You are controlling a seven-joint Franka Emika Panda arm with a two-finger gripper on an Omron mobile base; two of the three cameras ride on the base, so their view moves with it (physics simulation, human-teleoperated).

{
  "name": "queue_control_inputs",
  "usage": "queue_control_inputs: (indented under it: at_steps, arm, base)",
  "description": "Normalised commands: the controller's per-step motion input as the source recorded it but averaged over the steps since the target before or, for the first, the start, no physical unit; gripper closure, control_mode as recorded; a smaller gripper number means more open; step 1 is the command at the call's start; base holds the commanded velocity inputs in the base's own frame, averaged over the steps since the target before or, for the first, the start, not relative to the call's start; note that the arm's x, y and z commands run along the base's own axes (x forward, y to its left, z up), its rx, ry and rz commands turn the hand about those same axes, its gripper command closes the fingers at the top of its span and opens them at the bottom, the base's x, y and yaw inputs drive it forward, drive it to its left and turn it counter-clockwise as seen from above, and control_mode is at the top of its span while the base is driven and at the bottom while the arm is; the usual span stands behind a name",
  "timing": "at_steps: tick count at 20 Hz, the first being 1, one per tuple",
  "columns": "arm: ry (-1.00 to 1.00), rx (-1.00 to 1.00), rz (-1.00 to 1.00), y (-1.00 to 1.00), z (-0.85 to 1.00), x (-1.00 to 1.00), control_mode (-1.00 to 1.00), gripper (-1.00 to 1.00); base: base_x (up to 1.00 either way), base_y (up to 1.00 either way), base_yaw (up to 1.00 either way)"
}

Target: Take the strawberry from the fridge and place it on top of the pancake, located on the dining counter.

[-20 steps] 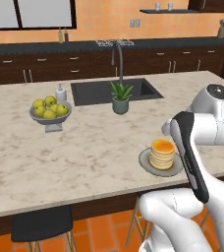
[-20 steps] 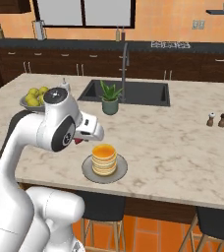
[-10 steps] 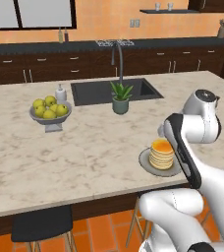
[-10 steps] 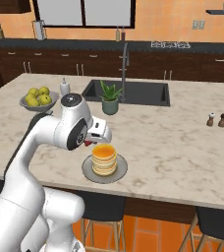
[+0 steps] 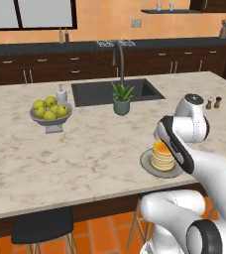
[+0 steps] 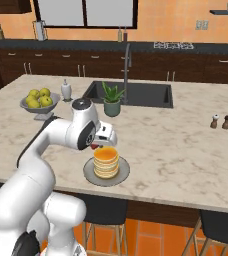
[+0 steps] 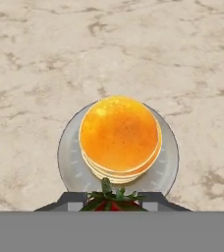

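Note:
The pancake [image 7: 119,135] is a golden stack with orange topping on a round grey plate [image 7: 70,167], standing near the front edge of the beige dining counter [image 5: 85,149]. My gripper [image 6: 98,145] hovers just left of and slightly above the pancake [image 6: 106,161], shut on the strawberry [image 6: 94,146]. In the hand view the strawberry [image 7: 111,199] shows its green top and a bit of red between the finger tips, at the plate's near rim. From the left base camera, the arm partly covers the pancake [image 5: 162,155]. The fridge is out of view.
A bowl of yellow fruit [image 5: 50,111] and a soap bottle [image 5: 61,94] stand at the counter's left. A potted plant [image 5: 121,99] sits in front of the dark sink [image 5: 110,92] and faucet [image 5: 119,59]. Salt and pepper shakers [image 5: 214,102] are at the right. Stools [image 6: 221,227] stand below the counter edge.
The hand has moved toward the pancake with the strawberry still between its fingers and now hangs close beside the stack. Nothing on the counter has moved.

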Motion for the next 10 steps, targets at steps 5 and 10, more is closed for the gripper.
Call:
queue_control_inputs:
  at_steps: [5, 10]
  arm:
    - [0.04, 0.0, 0.0, -0.08, -0.32, 0.3, -1.0, 1.0]
    - [0.05, 0.0, 0.0, -0.11, -0.26, 0.14, -1.0, 1.0]
  base:
    - [0.0, 0.0, 0.0]
    - [0.0, 0.0, 0.0]
